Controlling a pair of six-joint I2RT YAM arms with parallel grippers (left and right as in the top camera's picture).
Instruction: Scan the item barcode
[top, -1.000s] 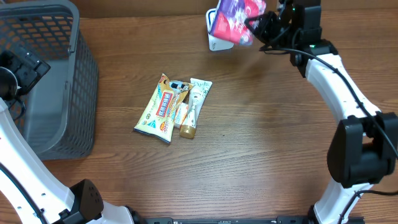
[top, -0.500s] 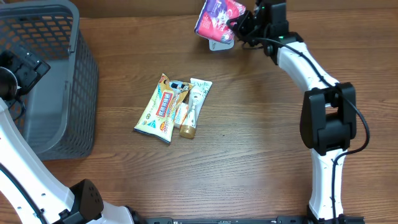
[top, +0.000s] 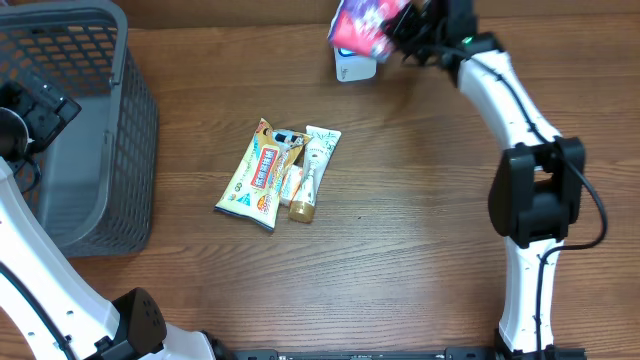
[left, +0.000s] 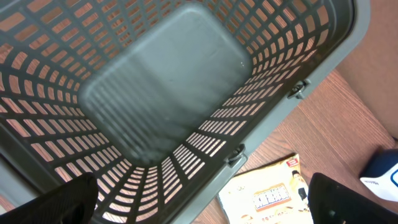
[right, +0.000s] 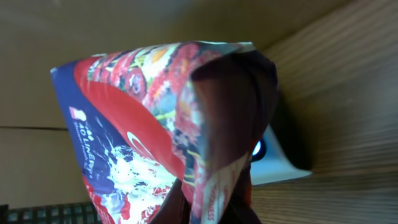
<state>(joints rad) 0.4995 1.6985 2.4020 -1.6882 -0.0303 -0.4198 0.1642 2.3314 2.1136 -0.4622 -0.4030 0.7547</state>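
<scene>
The right jaws are gripping the red-and-blue printed packet (top: 362, 22) tightly and holding it just above the white scanner (top: 355, 68), evidently to present its barcode to the reader, while the left jaws are standing wide and empty, well apart from the scanner.

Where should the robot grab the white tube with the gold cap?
Pinch the tube across its narrow middle, coming straight down from above. It lies flat on the table and is long and thin. The side facing the yellow packet is crowded; the other is free.
</scene>
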